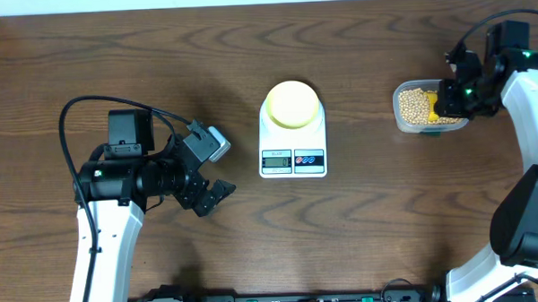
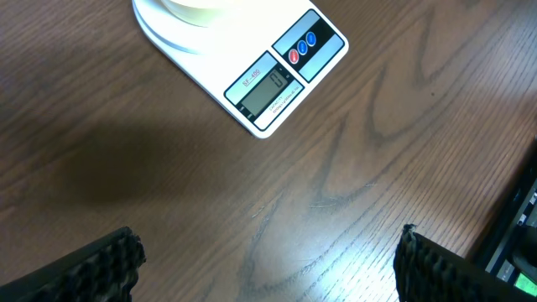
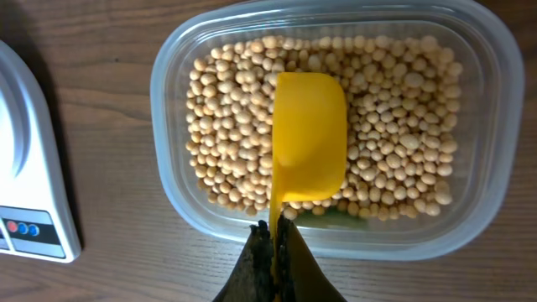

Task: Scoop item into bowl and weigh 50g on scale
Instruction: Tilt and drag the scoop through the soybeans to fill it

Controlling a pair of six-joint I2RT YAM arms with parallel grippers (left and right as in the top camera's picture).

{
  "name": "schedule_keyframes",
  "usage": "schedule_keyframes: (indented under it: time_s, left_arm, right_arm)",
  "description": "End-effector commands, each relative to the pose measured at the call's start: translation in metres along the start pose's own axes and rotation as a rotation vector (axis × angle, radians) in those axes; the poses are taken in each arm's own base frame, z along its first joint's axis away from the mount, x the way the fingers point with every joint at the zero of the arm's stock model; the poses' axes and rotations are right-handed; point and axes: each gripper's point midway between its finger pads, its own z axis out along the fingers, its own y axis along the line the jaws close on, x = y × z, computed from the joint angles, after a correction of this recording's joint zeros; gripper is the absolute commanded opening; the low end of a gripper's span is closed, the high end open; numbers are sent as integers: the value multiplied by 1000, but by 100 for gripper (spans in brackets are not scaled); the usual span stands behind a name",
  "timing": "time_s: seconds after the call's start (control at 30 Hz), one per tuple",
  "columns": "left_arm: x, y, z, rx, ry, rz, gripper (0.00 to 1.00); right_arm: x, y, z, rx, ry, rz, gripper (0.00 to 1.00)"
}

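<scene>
Scooping beans (image 3: 226, 126): right gripper (image 3: 274, 239) pinches scoop (image 3: 309, 138) handle, cup pointing 12 o'clock inside tub (image 3: 168, 101). Tilt lip down, level before lifting. Left gripper (image 1: 212, 193) wide, empty.

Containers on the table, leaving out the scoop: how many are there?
2. The pale yellow bowl sits on the scale at centre; the clear tub of beans stands to the scale's right, where the right gripper holds the scoop. None appears hidden.

Beige beans (image 3: 226, 126), yellow scoop (image 3: 309, 134), white scale (image 1: 292, 143)
</scene>
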Motion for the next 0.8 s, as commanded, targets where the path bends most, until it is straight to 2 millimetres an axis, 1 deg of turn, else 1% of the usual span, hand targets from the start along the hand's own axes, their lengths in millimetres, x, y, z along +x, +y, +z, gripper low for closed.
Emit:
schedule_keyframes:
  time_s: [0.0,0.13,0.23,0.33,0.43,0.57,0.77]
  left_arm:
    - [-8,1,-5,0,-22,23,98]
    - [-8,1,-5,0,-22,23,98]
    - [-8,1,-5,0,-22,23,98]
    - [-8,1,-5,0,-22,23,98]
    - [-8,1,-5,0,-22,23,98]
    - [-8,1,-5,0,-22,23,98]
    - [-8,1,-5,0,-22,23,98]
  right_arm:
    - [3,3,5,-76,13,52,1]
    - [7,5,17,-150,45,86,1]
    - [12,3,30,-162,82,121,1]
    - [12,5,34,-204,90,138,1]
    - [12,1,33,-205,84,148,1]
    - [10,0,29,-252,69,176,1]
    - [6,-8,17,-346,24,233,1]
